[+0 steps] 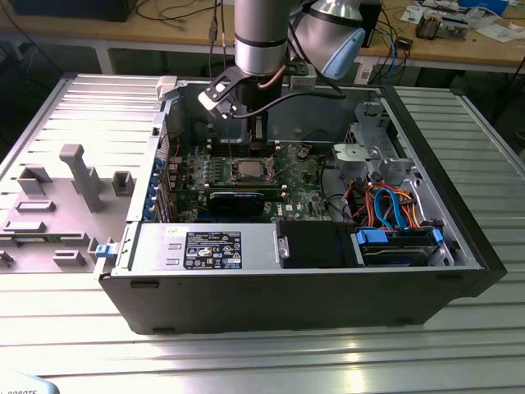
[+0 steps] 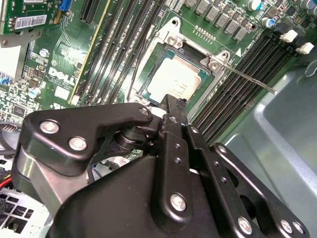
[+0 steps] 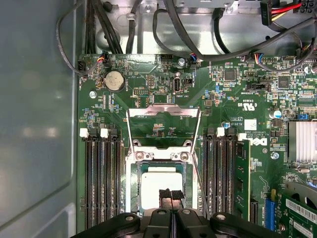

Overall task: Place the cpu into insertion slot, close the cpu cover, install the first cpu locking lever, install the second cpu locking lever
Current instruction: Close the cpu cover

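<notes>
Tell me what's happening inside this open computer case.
A single robot arm reaches into the case, its black gripper shut and poised right over the flat square silver-grey cpu. The chip already lies in the dark square silver-bordered insertion slot on the green motherboard. The thin silver cpu cover frame stands swung open, and a thin wire lever is unlatched.

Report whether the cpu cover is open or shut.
Open: the cpu cover is hinged back clear of the cpu, green board showing through its cut-out.
</notes>
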Controlling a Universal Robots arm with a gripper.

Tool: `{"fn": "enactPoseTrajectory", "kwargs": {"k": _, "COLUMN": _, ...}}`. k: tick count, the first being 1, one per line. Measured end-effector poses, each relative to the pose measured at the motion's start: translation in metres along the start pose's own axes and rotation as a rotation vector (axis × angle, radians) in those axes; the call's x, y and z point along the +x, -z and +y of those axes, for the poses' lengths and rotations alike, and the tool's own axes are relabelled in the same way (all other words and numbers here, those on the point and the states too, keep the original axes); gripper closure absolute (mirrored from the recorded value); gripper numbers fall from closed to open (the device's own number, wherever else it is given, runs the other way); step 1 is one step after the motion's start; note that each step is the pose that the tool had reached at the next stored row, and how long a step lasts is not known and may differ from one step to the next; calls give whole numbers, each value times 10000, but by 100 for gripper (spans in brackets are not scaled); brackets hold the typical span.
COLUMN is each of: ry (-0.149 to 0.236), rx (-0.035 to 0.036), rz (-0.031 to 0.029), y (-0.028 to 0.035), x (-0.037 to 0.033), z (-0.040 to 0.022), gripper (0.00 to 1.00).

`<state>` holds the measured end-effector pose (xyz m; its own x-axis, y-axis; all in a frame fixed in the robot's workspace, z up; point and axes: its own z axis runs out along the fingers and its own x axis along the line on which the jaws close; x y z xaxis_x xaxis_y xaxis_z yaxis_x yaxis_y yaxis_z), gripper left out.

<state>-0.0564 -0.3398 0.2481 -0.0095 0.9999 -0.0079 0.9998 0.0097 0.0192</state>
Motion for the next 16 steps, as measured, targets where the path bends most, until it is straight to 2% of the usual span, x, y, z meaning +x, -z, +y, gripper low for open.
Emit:
{"fn": "enactPoseTrajectory", "kwargs": {"k": 4, "ry": -1, "rx": 2, "rz": -3, "y": 1, "x": -1, "z": 9, "gripper": 89}}
{"fn": "enactPoseTrajectory", "kwargs": {"k": 8, "ry": 0, "rx": 0, "rz": -3, "y": -1, "x": -1, "z": 58, "gripper": 89}}
{"fn": "enactPoseTrajectory", "kwargs": {"k": 11, "ry": -1, "rx": 1, "rz": -5, "y": 4, "x": 0, "z": 59, "gripper": 89}}
{"fn": "enactPoseTrajectory", "kwargs": {"k": 13, "ry": -1, "rx": 0, "rz": -5, "y": 15, "x": -1, "z": 59, "gripper": 89}}
{"fn": "enactPoseTrajectory", "kwargs": {"k": 16, "ry": 0, "rx": 0, "rz": -5, "y": 73, "x": -1, "z": 60, "gripper": 89}}
